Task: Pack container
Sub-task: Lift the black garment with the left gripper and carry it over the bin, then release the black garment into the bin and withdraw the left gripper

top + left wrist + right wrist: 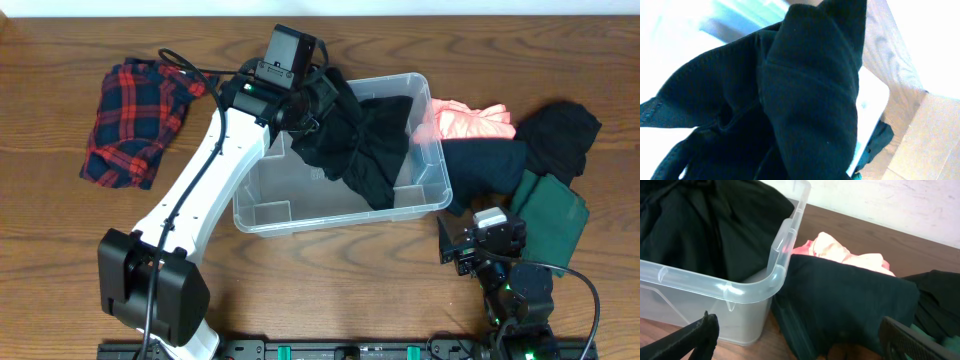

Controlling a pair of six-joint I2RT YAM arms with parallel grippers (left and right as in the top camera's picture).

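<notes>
The clear plastic container [262,212] stands at the table's middle; its rim corner also shows in the right wrist view [774,277]. My left gripper [305,108] is over the container's back left part, shut on a black garment [362,140]. The garment hangs down into the container and drapes toward its right wall. The cloth [800,100] fills the left wrist view and hides the jaws. My right gripper [478,248] is open and empty, low near the container's front right corner, its fingers [805,340] wide apart.
A red plaid shirt [135,120] lies at the far left. Right of the container lie a pink garment [470,122], a dark navy one [485,165], a black one [560,135] and a green one [552,215]. The navy cloth [850,300] is just ahead of my right gripper.
</notes>
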